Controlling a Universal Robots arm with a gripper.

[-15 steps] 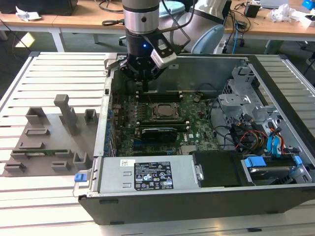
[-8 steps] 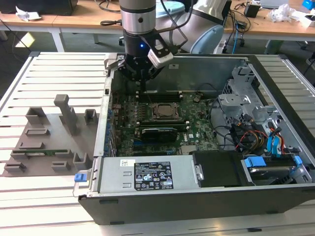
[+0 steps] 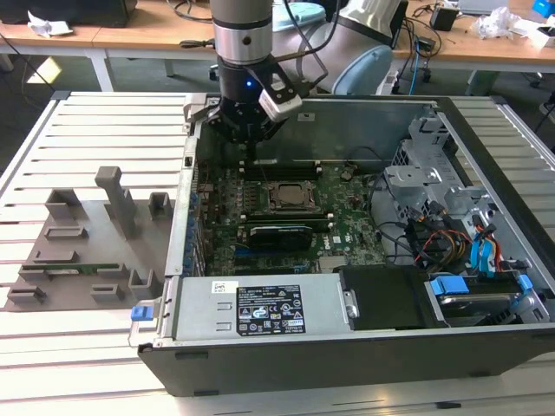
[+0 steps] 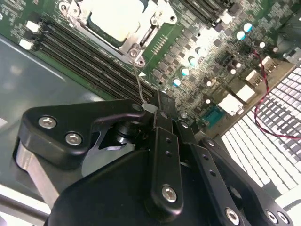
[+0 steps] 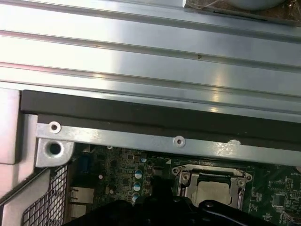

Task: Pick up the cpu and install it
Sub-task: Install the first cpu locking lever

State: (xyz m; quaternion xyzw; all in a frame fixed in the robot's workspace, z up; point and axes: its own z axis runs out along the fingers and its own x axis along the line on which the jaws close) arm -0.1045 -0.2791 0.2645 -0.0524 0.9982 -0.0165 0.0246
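A: Where's your cpu (image 4: 113,19)?
B: Seated in the motherboard socket (image 3: 287,197).
A: Your gripper (image 4: 157,110)?
B: Fingers pressed together, holding nothing, near the socket's retention lever (image 4: 139,84).

The cpu (image 3: 287,197) shows a silvery-grey top, set on a green motherboard (image 3: 347,212). The claw (image 4: 157,110) is black. The surface (image 3: 95,143) is pale with ribbed slats. Blue clips (image 3: 448,285) sit amid red and yellow cables (image 3: 434,238).
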